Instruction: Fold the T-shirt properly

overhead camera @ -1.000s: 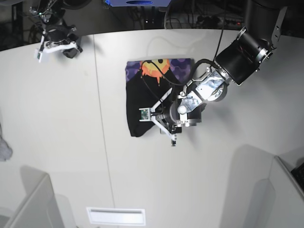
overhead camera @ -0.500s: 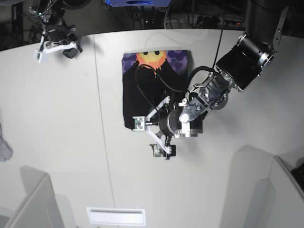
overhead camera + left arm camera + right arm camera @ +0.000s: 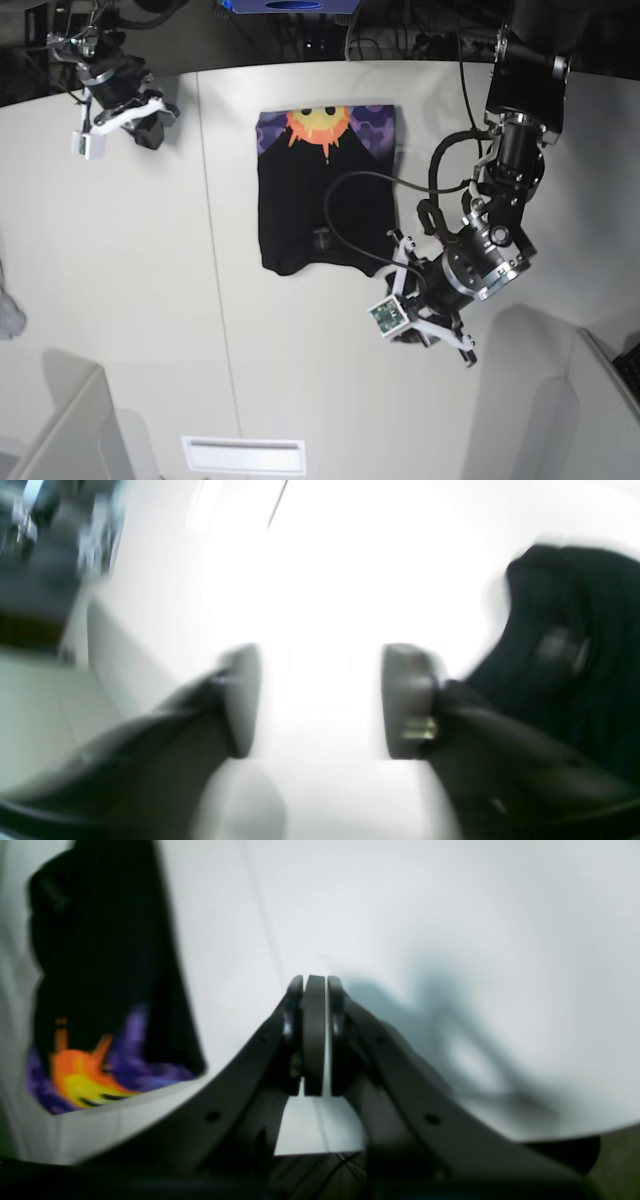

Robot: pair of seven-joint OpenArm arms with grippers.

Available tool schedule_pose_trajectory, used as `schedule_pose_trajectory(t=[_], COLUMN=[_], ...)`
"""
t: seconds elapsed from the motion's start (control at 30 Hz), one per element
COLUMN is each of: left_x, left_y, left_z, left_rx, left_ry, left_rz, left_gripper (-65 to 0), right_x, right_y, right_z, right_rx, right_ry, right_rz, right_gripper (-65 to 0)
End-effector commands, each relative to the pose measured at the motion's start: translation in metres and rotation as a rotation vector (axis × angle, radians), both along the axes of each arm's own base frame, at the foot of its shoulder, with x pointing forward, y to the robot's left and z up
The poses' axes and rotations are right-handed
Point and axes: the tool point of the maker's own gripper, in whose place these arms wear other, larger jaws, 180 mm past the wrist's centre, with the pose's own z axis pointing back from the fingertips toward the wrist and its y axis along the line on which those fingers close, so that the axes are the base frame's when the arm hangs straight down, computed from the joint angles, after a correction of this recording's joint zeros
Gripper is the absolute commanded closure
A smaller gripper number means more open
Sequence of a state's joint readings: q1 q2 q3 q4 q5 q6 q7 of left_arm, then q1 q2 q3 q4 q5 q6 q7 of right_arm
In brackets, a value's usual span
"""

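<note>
The T-shirt lies folded into a black rectangle on the white table, with its sun-face print along the far edge. My left gripper hovers off the shirt's near right corner. In the blurred left wrist view its fingers stand apart with only table between them, so the left gripper is open, and the T-shirt is at the right. My right gripper sits at the far left of the table. In its wrist view the right gripper is shut and empty, the T-shirt well to its left.
A small grey-white cloth scrap lies at the table's left edge. A white slot sits near the front edge. Grey partitions stand at the front left and front right. Cables and dark gear line the back.
My left arm has let go of the shirt's near edge and pulled away to the front right. The shirt now lies flat and squared. The right arm shifted slightly.
</note>
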State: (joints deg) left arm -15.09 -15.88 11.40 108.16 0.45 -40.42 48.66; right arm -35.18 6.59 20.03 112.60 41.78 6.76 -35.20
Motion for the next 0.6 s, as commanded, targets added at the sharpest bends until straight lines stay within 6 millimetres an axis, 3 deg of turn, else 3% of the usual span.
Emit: schedule_pose_trajectory(t=[0.0,0.03,0.17,0.3,0.57], left_x=[0.001,-0.004,-0.026,-0.058,-0.114], left_y=[0.002,0.008,0.025,0.025,0.054], left_z=[0.019,0.018,0.007,-0.003,-0.036], left_rx=[-0.038,-0.044,-0.131,-0.3,-0.385], left_ry=[-0.057,-0.054,-0.058,-0.091,-0.023], left_rz=[0.008,0.025,0.054,0.011,0.083], left_gripper=[-3.9,0.0,0.0,0.0,0.0], right_x=[0.003,0.003,0.009,0.01,-0.011], right_y=[-0.004,-0.004,-0.004,0.0,0.006], right_z=[0.01,0.01,0.021,0.027,0.029], right_rx=[-0.02,-0.024,-0.043,-0.066,-0.129], right_ry=[-0.03,-0.032,-0.061,-0.093,-0.111], right_rz=[0.017,0.021,0.042,0.132,0.328], right_gripper=[0.0,0.0,0.0,0.0,0.0])
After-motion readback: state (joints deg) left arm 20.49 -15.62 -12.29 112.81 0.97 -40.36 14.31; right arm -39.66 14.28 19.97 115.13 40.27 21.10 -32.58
